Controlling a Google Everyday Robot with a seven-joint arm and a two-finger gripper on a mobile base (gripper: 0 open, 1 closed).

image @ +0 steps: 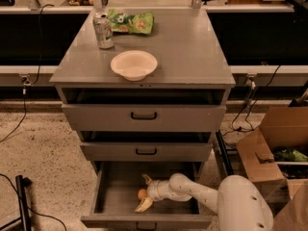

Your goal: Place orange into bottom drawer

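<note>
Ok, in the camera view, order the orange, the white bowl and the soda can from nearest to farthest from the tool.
1. orange, right at the open tool, both inside the bottom drawer.
2. white bowl, front of the cabinet top.
3. soda can, back left of the top.

Tool (144, 192) reaches into the bottom drawer (115, 192), orange (142, 194) between its spread fingers; up on the desk (192, 52), can (103, 30) behind-left of bowl (134, 64).
</note>
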